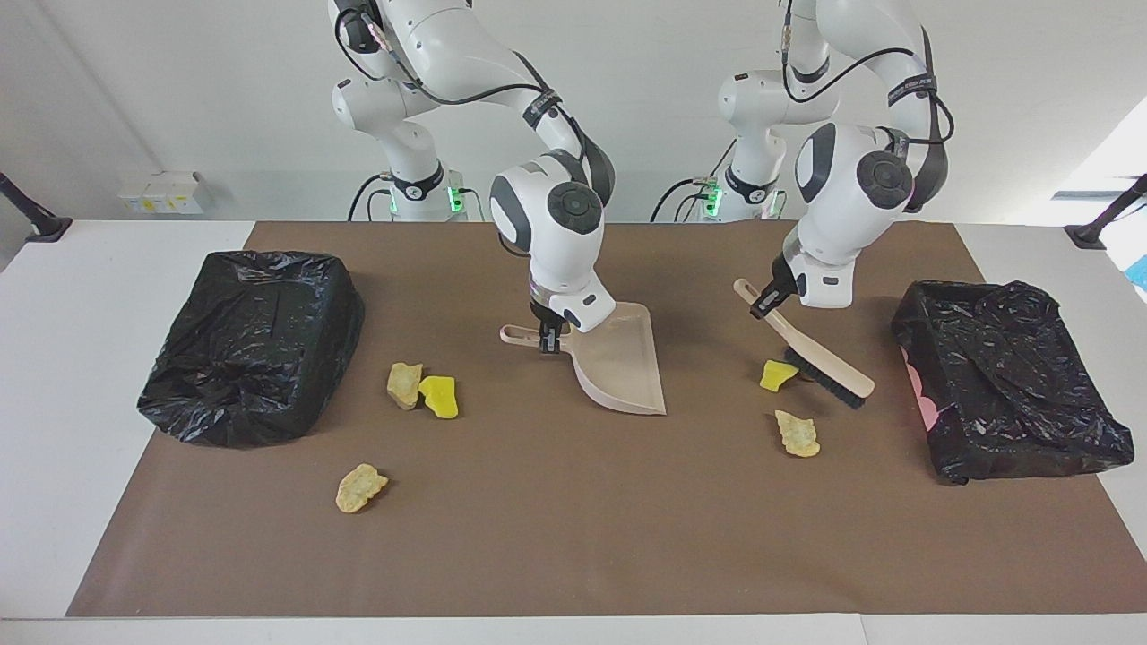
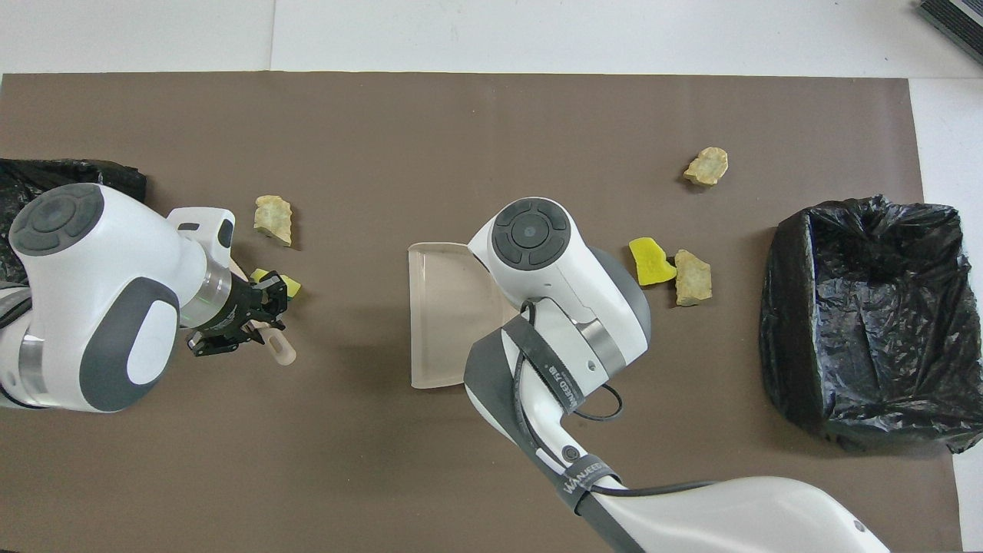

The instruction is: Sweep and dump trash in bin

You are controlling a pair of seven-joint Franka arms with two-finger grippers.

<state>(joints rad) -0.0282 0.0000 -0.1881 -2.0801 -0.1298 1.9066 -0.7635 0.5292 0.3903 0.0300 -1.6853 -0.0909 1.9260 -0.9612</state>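
Bin at the right arm's end (image 1: 251,345): we see a bin lined with black plastic, standing on the brown mat (image 1: 556,537).
Trash near that bin: we count a tan lump (image 1: 404,384) touching a yellow sponge chunk (image 1: 439,396), and another tan lump (image 1: 360,487) farther from the robots, lying apart from both.
Right gripper (image 1: 547,340): we find its fingers clamped on the handle of the beige dustpan (image 1: 618,363), which is lifted over the middle of the mat with its open edge tipped downward.
Left gripper (image 1: 768,300): we find its fingers clamped on the handle of the beige hand brush (image 1: 811,351), which slopes down so that the black bristles sit just beside a yellow chunk (image 1: 777,374).
Trash near the brush: we note a tan lump (image 1: 797,434) farther from the robots than that yellow chunk, near it but not touching.
Bin at the left arm's end (image 1: 1008,376): we see a second black-lined bin with a pink patch on its side.
Overhead check: the yellow chunk (image 2: 278,283) shows at the left gripper's (image 2: 238,326) tips; the dustpan (image 2: 445,311) lies partly under the right arm.
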